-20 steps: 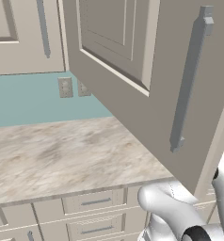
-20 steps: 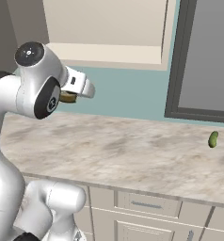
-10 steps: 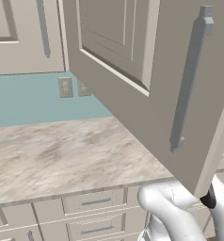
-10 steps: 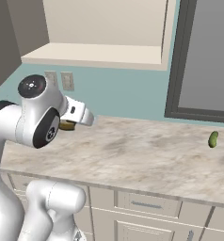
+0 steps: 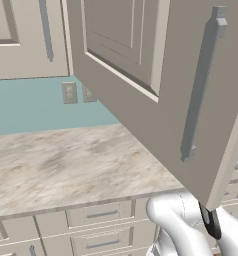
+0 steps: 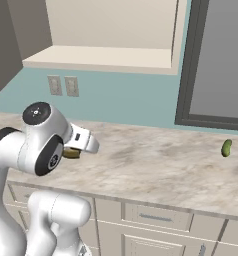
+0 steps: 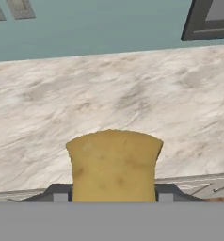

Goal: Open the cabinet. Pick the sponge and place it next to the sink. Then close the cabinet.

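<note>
You have the pincer (image 7: 114, 200) clamped on the sponge (image 7: 114, 164), carried above the counter (image 7: 132, 103) toward its placement, while the cabinet (image 5: 156, 85) door stands open awaiting closure.

1. Light is even and bright, with no glare anywhere
2. Shadows are faint; the open cabinet (image 6: 111, 30) interior is shaded darker at its left wall
3. Rendering is soft, edges slightly blurred, the bench (image 5: 66, 165) marbling smeared
4. No edge distortion shows
</note>
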You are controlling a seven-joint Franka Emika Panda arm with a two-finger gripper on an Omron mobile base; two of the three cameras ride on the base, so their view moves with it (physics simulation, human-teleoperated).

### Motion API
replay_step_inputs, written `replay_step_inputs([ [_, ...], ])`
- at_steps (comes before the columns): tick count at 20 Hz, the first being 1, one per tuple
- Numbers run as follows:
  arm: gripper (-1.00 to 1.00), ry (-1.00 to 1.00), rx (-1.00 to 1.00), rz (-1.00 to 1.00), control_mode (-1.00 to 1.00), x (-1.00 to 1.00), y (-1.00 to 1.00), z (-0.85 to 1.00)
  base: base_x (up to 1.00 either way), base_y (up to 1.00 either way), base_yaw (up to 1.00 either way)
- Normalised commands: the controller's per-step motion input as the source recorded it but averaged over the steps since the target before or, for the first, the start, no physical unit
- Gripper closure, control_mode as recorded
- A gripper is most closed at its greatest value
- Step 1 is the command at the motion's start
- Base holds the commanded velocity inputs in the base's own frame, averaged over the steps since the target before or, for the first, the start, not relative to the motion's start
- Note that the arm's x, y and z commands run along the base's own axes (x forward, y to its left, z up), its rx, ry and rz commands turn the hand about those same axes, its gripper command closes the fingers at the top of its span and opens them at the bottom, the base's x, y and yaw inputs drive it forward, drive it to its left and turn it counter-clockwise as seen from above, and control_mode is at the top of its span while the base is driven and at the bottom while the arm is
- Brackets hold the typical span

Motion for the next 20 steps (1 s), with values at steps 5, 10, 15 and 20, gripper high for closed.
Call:
replay_step_inputs([
  [5, 1.0, 0.0, -0.04, 0.0, -1.0, -0.04, 0.0, -0.16, 0.0, 0.0, 0.0],
  [10, 1.0, 0.0, 0.0, 0.0, -1.0, 0.0, 0.0, 0.0, 0.0, 0.0, 0.0],
  [15, 1.0, 0.0, 0.0, 0.0, -1.0, 0.0, 0.0, 0.0, 0.0, 0.0, 0.0],
  [20, 1.0, 0.0, 0.0, 0.0, -1.0, 0.0, 0.0, 0.0, 0.0, 0.0, 0.0],
])
